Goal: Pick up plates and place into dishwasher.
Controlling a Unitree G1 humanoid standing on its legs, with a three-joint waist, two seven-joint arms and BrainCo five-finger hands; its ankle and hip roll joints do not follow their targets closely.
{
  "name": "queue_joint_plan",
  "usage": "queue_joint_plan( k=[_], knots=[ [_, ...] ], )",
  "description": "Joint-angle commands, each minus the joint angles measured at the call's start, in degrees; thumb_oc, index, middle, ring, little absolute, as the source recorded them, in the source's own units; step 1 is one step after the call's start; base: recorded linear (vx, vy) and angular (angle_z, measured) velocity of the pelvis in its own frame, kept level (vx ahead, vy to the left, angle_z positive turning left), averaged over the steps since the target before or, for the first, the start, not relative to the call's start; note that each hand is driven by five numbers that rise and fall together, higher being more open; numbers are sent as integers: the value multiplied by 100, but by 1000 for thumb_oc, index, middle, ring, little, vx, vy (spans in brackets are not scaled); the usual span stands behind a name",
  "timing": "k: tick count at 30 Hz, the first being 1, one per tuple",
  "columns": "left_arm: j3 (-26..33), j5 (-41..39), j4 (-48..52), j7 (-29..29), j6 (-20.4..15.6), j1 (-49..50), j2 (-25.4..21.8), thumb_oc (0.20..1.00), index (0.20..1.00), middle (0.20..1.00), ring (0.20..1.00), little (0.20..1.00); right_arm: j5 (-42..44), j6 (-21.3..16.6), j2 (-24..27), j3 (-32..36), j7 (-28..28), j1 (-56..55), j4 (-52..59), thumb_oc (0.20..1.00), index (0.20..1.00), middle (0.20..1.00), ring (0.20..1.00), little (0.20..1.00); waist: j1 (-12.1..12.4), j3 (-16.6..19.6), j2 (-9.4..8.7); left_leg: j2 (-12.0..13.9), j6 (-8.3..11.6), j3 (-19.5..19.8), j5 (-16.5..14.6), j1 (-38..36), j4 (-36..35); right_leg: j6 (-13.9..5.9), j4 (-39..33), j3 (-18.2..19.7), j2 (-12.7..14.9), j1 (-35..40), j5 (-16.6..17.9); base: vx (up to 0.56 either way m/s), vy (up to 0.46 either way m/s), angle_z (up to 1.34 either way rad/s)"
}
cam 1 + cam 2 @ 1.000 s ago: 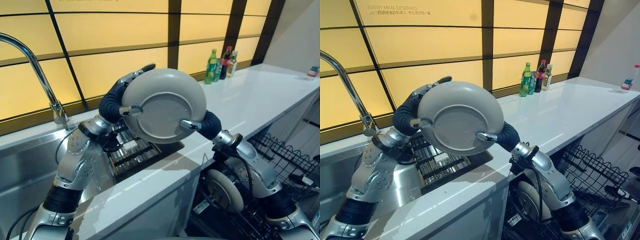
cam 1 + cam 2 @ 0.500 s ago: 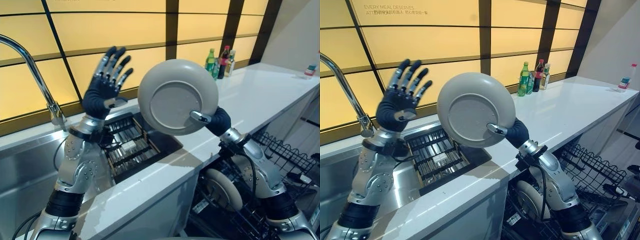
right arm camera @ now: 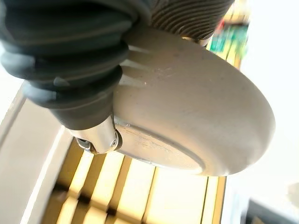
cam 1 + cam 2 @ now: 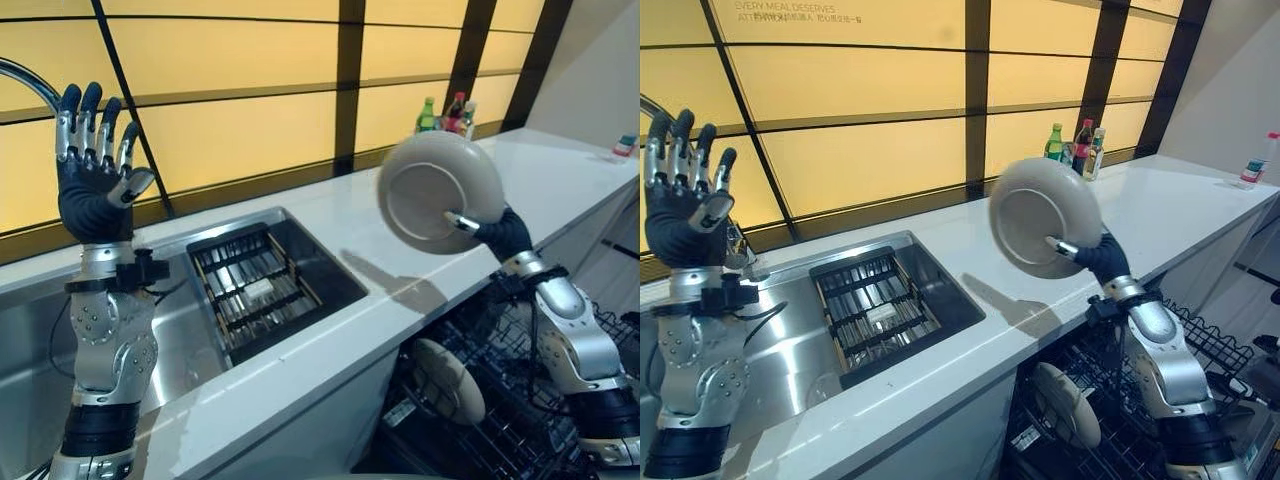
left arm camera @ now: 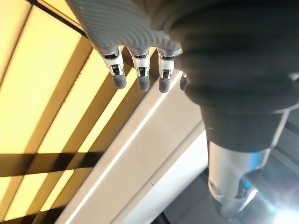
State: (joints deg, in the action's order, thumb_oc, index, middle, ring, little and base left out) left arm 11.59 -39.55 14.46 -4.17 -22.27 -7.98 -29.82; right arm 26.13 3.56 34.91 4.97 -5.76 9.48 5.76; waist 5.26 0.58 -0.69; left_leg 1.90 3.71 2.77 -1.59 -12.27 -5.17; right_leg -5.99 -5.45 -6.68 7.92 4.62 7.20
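A grey plate is held up on edge above the white counter, its underside facing me. My right hand is shut on its lower rim, the thumb pressed against the plate's base. My left hand is raised high at the far left over the sink, open with fingers straight and holding nothing. Below the counter at the right, the dishwasher rack is pulled out, with another grey plate standing in it.
A steel sink holds a dark slatted rack. The tap curves in at the far left behind my left hand. Several bottles stand at the back of the counter, and a small bottle at the far right.
My right hand has carried the plate to the right, away from the sink and over the counter. My left hand has swung left, still raised and open.
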Motion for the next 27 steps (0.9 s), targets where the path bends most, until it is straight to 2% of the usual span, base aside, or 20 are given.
queue_joint_plan(
  k=[1,5,6,9,13,16,23,27],
  knots=[
    [212,10,-264,-9,-174,20,-368,1000,1000,1000,1000,1000,-327,-487,323,527,397,60,-216,200,200,200,200,200,-172,29,-117,-303,-262,2,54,341,140,11,348,30,-100,319,-643,42,31,-10],
    [137,-43,-422,-111,-185,-5,-454,1000,1000,1000,1000,1000,-359,-441,384,692,784,-190,-436,200,200,200,200,200,-386,-91,-133,-331,-339,178,10,366,272,47,783,590,-193,119,-792,38,-38,-7],
    [99,-84,-472,-100,-209,-23,-464,1000,1000,1000,1000,1000,-369,-447,369,726,832,-250,-531,200,200,200,200,200,-433,-133,-158,-351,-351,229,-1,364,297,46,736,729,-198,113,-749,19,-148,8],
    [131,-70,-587,-59,-232,28,-442,1000,1000,1000,1000,1000,-421,-514,319,676,899,-309,-935,200,200,200,200,200,-443,-209,-209,-311,-336,213,-8,300,258,-20,407,838,-121,228,-532,25,-232,8],
    [352,-161,-681,-89,-98,209,-528,1000,1000,1000,1000,1000,-509,-272,391,647,879,-286,-1300,200,200,200,200,200,-404,-200,-227,-49,-209,-38,-22,243,245,-39,159,740,-105,365,-483,46,-290,-8],
    [490,-265,-730,-53,54,328,-493,1000,1000,1000,1000,1000,-685,-99,500,641,837,-311,-1492,200,200,200,200,200,-369,-220,-237,137,-56,-110,16,323,375,26,163,638,-194,363,-510,64,-309,-5],
    [356,-42,-745,-138,382,187,-405,1000,1000,1000,1000,1000,-914,64,739,563,948,-257,-2161,200,200,200,200,200,-328,-439,-131,483,244,91,233,649,534,235,524,343,-408,124,-759,26,-226,12],
    [281,10,-799,-279,487,41,-453,1000,1000,1000,1000,1000,-941,-36,1005,370,1186,-59,-2895,200,200,200,200,200,-317,-629,7,610,376,249,371,884,544,307,833,244,-480,-163,-894,-22,-147,18]
  ],
)
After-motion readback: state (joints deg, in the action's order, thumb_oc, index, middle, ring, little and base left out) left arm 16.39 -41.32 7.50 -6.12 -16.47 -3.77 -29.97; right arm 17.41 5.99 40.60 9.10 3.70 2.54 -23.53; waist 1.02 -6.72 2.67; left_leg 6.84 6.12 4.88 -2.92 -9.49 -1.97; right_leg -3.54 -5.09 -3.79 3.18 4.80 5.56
